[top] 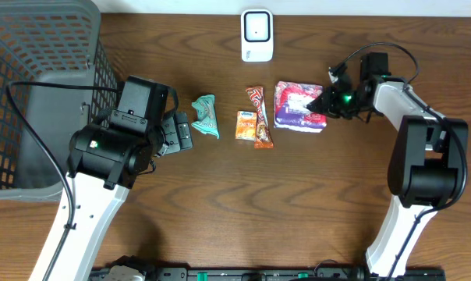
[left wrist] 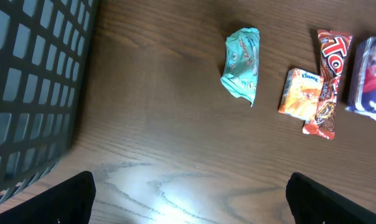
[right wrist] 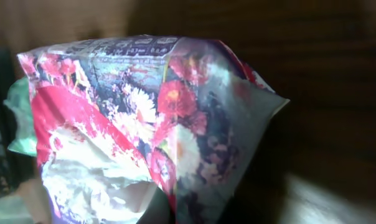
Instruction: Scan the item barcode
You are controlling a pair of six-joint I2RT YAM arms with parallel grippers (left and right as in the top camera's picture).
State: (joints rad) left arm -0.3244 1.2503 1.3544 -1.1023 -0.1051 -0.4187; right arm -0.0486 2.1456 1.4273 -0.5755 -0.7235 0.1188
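Your right gripper [top: 327,101] is closed on the right edge of the floral pack [top: 298,105], pinching the wrapper there. The pack sits in the far half of the table [top: 298,203], right of centre and nearer the far edge than the near one. In the right wrist view its printed flowers fill about half the picture, left of centre, with a loose flap of wrapper sticking out on the right. You can see the dark fingertips at the bottom centre of that view, and no barcode can be made out on the face that shows.

The scanner [top: 256,35] stands at the far edge of the table near its middle, apart from the pack and up-left of it in the overhead view.

Your left gripper [top: 187,134] is spread wide and holds nothing. It hovers left of centre, just beside the teal packet [top: 206,115], and in the left wrist view its two dark fingers [left wrist: 70,199] show at the bottom corners with bare wood between them.

Between the teal packet and the pack lie an orange packet [top: 246,125] and a red bar [top: 259,117], which touch each other. The red bar lies just beside the pack's left edge.

The basket [top: 64,47] takes up the far left corner of the table.
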